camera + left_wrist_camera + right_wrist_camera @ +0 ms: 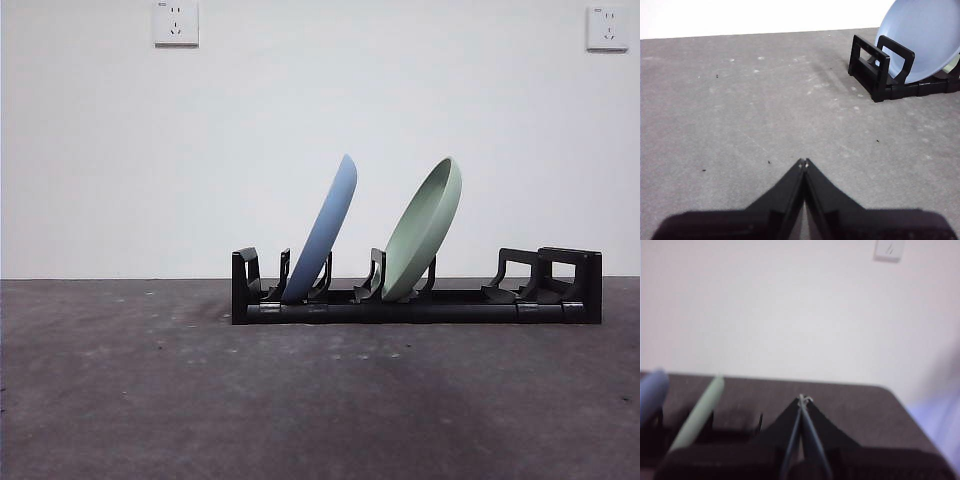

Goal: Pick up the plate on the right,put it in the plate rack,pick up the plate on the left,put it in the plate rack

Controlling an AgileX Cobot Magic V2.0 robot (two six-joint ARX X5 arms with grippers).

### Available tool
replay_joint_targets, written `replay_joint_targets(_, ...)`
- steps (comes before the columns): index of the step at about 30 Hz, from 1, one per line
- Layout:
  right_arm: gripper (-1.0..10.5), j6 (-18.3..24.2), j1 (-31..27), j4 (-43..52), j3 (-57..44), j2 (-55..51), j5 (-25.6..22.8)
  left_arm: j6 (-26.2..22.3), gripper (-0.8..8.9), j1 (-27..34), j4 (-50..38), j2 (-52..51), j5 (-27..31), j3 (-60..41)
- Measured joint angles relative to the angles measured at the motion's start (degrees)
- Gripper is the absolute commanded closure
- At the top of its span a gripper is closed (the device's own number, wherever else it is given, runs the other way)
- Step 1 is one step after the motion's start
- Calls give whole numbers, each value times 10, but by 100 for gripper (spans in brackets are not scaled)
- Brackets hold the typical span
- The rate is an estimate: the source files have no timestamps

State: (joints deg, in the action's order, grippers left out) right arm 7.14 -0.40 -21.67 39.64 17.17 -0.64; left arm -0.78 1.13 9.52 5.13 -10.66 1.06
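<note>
Both plates already stood in the plate rack (420,305) on the grey worktop (150,400). The blue plate (325,235) sat in a slot near one end, the green plate (425,230) in a slot nearer the middle, and both leaned the same way against their prongs. They stood apart from each other, with the slots toward the rack's other end unfilled.

The left end effector (804,162) had its jaws pressed together, gripping nothing, and hung over bare worktop, well apart from the rack's end frame (875,65), behind which the blue plate showed. The right end effector (802,400) was likewise closed to a point and empty; its view was blurred, but the rims of both plates appeared off to one side of it.

By this layout the task looked finished, so the step in hand was probably to withdraw and settle. Doing that well would mean keeping both arms clear of the tilted plates, since a nudge on a high rim could tip one out of its slot. The right arm seemed the closer one and would want the more careful path away from the rack.
</note>
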Motion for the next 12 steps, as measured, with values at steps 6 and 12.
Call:
replay_joint_targets(6, 945, 0, 0, 38, -173, -76, 7, 0, 817, 0, 0, 0, 0, 0)
replay_joint_targets(12, 945, -1, 0, 50, -284, -141, 7, 0, 817, 0, 0, 0, 0, 0)
